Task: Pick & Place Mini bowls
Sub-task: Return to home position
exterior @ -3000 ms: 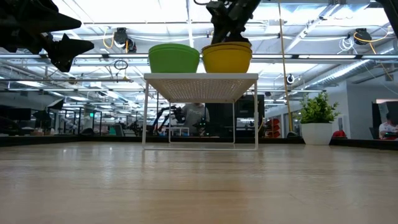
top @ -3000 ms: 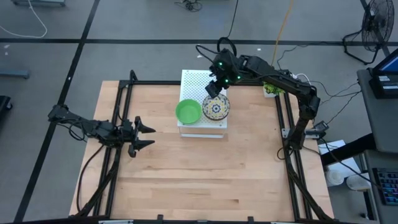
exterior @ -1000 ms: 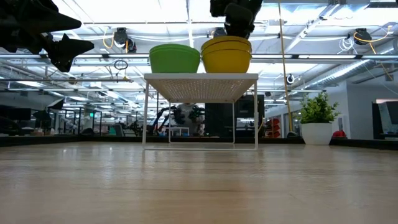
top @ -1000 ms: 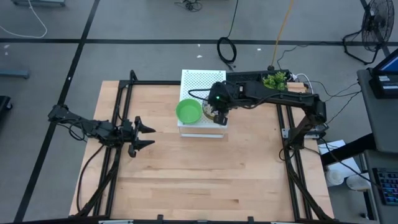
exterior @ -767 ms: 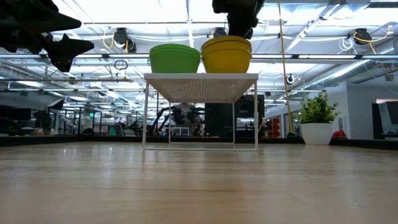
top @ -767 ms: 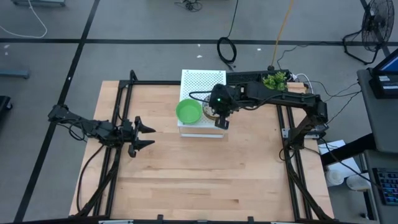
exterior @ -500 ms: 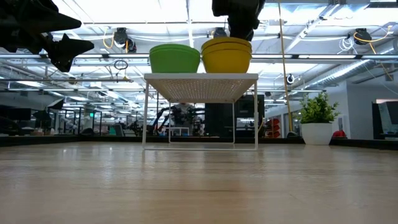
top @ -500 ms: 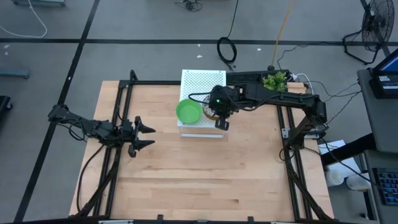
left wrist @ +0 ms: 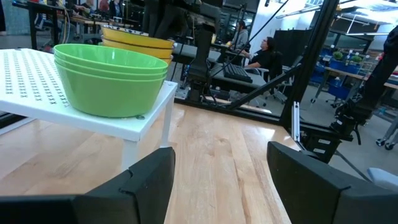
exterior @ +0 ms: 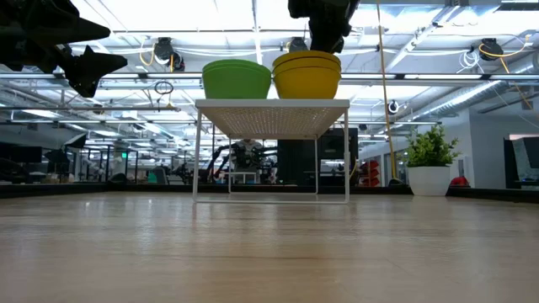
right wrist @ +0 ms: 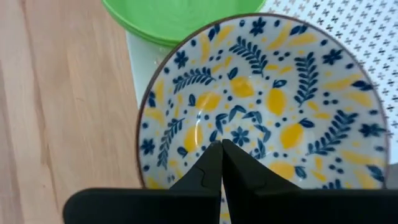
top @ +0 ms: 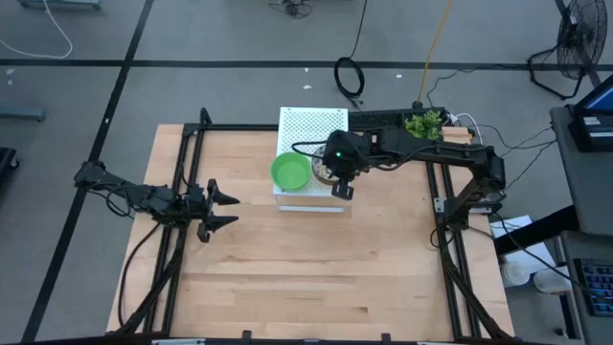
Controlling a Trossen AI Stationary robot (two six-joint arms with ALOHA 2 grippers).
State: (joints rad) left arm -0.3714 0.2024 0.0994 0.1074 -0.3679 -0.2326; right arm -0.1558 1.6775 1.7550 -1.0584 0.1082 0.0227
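Step in hand, as judged: retreat to rest. The right gripper (right wrist: 221, 146) should rise straight off the patterned bowl stack (right wrist: 267, 93) on the white perforated shelf (top: 311, 123) before swinging away. Its fingers are pressed together and hold nothing; whether they touch the bowl cannot be told. The green bowl stack (top: 290, 172) sits just to the left. At the table's left waits the left gripper (top: 235, 210), fingers spread, empty.

Grey floor (top: 192, 86) with black tape lines (top: 239, 65); fan (top: 578, 38) at right edge; bright ceiling lights (exterior: 168, 17) overhead; a person (left wrist: 268, 50) seated beyond the wooden table (top: 316, 259)
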